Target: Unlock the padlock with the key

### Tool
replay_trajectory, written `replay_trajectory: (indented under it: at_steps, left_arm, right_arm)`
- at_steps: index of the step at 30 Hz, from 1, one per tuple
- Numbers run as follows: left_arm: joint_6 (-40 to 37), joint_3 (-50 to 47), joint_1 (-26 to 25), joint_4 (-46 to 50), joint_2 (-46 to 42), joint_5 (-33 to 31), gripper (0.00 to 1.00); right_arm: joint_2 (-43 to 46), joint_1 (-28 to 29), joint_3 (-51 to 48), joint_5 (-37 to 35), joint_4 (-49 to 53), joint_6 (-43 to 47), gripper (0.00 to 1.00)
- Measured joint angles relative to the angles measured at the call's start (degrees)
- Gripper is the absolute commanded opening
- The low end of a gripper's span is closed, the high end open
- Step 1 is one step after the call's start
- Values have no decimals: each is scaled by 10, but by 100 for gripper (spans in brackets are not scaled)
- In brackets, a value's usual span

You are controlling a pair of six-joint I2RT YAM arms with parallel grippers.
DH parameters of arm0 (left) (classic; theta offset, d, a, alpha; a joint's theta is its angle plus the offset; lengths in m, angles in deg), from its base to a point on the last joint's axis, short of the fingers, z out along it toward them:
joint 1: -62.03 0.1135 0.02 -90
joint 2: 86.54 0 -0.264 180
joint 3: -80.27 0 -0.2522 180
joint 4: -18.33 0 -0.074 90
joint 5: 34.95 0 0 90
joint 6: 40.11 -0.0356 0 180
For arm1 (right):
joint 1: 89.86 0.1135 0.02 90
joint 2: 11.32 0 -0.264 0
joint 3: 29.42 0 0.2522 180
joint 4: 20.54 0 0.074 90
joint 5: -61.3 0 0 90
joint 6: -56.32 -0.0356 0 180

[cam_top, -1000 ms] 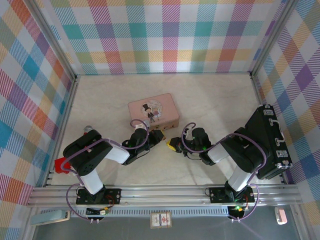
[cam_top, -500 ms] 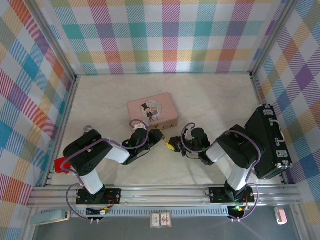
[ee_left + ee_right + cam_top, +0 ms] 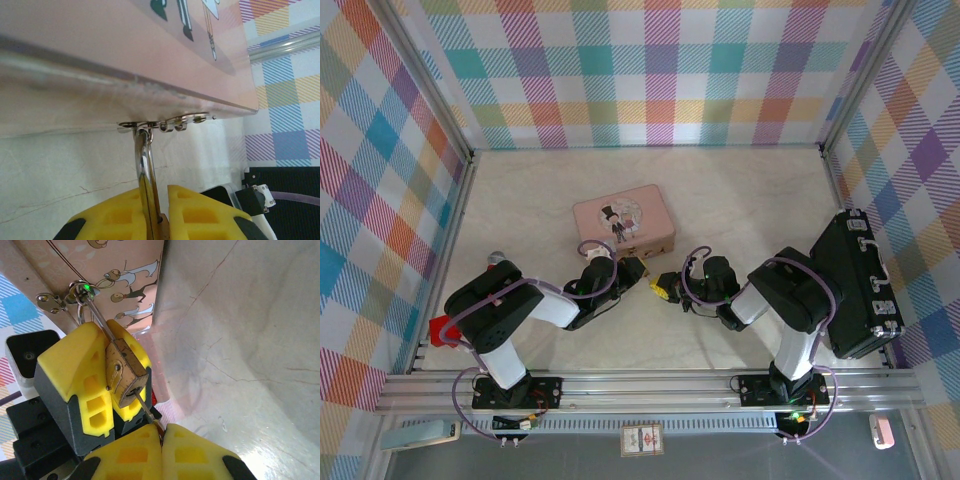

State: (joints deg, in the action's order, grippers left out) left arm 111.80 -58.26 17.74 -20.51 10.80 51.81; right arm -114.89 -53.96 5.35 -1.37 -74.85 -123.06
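**Two robot grippers meet at a tiny padlock hanging from a pink case**

On the left, the left arm (image 3: 490,300) lies folded low over the table (image 3: 740,200). Its forearm angles forward and right to the near edge of the pink case (image 3: 625,222). The left gripper (image 3: 160,212) pinches the padlock (image 3: 125,374) across the flat sides of its brass body, yellow pads tight against it. The silver shackle (image 3: 143,162) runs up through the case's latch (image 3: 165,122), so the lock hangs tethered just in front of the case.

Next comes the key (image 3: 147,413), a thin dark sliver whose tip meets the keyhole in the lock's bottom face (how deep it sits cannot be told). The right gripper (image 3: 161,432) is pressed together on its other end. The right arm (image 3: 790,295) bends sharply at the elbow, wrist reaching left.

Both pieces are probably light, stiff, smooth metal. The lock could swivel on its shackle, so a hold across its flat faces suits it. The key looks thin enough to twist or slip between pads and is best held by its wider head.
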Motion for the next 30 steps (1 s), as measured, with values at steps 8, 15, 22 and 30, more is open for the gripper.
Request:
replay_trajectory:
  at_steps: [8, 15, 22, 30]
  left_arm:
    - [11, 0, -7, -1, 0, -10, 0]
    - [23, 0, -17, -31, 8, -10, 0]
    - [26, 0, -17, -35, 10, -12, 0]
    - [28, 4, -17, -35, 16, -22, 0]
  right_arm:
    - [0, -5, 1, -2, -6, -13, 0]
    - [0, -11, 3, -2, -24, -19, 0]
    - [0, -12, 3, 0, -26, -19, 0]
    - [-5, -14, 15, 3, -16, -22, 0]
